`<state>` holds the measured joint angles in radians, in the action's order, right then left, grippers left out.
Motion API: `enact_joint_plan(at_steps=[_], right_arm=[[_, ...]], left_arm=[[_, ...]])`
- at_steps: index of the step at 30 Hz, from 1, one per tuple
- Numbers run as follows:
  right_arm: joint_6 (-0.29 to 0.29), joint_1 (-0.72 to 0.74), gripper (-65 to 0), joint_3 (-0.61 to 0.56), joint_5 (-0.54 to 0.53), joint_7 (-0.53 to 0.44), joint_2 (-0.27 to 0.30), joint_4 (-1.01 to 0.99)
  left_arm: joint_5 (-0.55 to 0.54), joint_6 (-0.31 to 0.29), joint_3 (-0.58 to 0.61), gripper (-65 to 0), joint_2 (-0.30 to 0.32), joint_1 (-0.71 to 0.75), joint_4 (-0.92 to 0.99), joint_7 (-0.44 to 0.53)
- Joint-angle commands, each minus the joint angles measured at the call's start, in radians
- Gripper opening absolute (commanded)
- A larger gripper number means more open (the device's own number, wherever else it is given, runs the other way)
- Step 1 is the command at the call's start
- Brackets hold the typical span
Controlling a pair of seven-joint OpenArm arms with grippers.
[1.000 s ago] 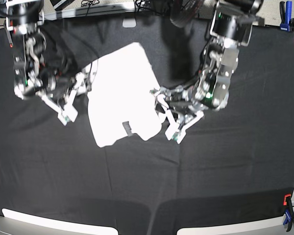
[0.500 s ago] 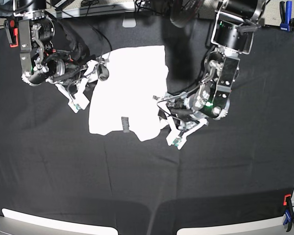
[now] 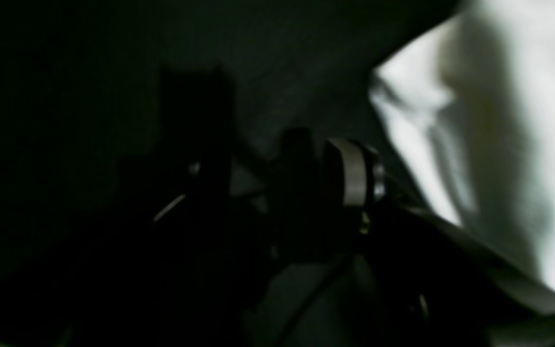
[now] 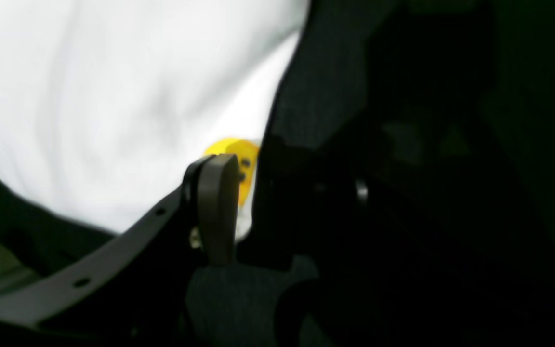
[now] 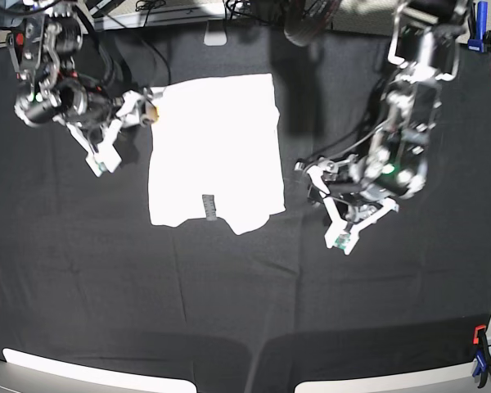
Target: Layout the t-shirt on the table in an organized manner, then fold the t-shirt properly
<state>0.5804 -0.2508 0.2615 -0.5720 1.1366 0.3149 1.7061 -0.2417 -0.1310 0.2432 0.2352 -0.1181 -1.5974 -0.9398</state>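
Your two arms: black and silver metal, white finger pieces.
You see black cables looped along each arm, a small green light near each wrist, and on the right hand (image 4: 277,207) a dark curved finger (image 4: 215,207) with small holes.

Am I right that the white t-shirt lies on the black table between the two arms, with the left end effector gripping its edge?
Not quite. The t-shirt does lie on the table between the arms, but the base view shows the left end effector apart from it, over bare cloth.

surface: black table (image 5: 229,311) | on it: white t-shirt (image 5: 217,147), flat
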Motion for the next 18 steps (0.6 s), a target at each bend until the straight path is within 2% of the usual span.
enact_joint_plan(at_steps=[1, 6, 12, 18], right_arm=[[0.012, -0.002, -36.4, 0.017, -0.011, -0.006, 0.012, 0.033], [0.015, -0.072, -36.4, 0.072, -0.011, -0.006, 0.012, 0.124], [0.026, -0.181, -36.4, 0.128, -0.011, -0.006, 0.011, 0.252], [0.036, -0.319, -36.4, 0.164, -0.011, -0.006, 0.011, 0.27]], left_arm=[[-0.014, 0.01, -0.002, -36.2, 0.022, 0.013, -0.056, 0.024], [-0.011, 0.088, -0.005, -36.2, 0.122, 0.166, -0.269, 0.029], [-0.003, 0.087, -0.09, -36.2, 0.146, 0.372, -0.436, 0.031], [-0.017, 0.074, -0.298, -36.2, 0.167, 0.621, -0.456, 0.03]])
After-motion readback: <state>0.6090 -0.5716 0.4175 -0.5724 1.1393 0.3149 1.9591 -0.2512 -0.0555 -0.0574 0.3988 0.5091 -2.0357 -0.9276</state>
